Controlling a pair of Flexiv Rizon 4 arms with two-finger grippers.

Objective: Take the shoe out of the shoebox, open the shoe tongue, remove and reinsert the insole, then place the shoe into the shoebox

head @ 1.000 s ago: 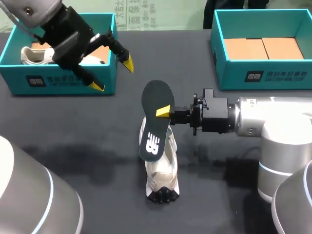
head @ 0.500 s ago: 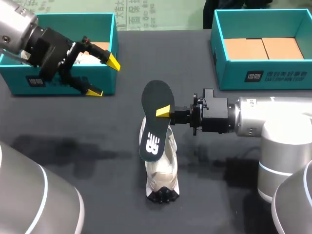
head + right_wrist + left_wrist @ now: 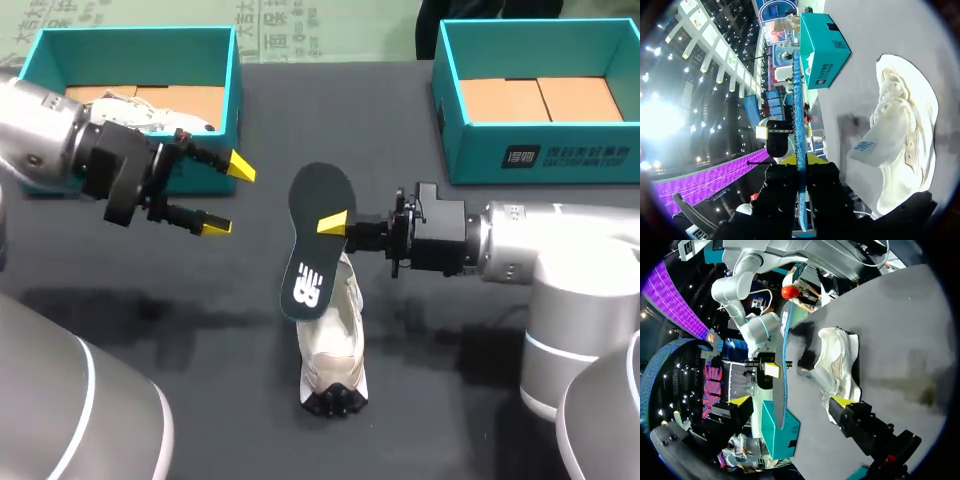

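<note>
Right hand: clamped from both sides on dark grey oval foam insole with white logo, held level over white mesh sneaker; whole insole well above the shoe, not touching it. Sneaker upright on its sole at the middle of the dark worktop, well apart from both boxes. Left hand: fingers apart, gripping nothing, hovering beside the insole toward the left edge. Behind it, teal cardboard shoebox at far left corner, with a second white shoe inside. Matching teal shoebox at far right corner, only brown cardboard inside. Judged progress: shoe out, tongue apparently lifted, insole out. Left to do: slide insole back in, seat it, return sneaker to a box.
</note>
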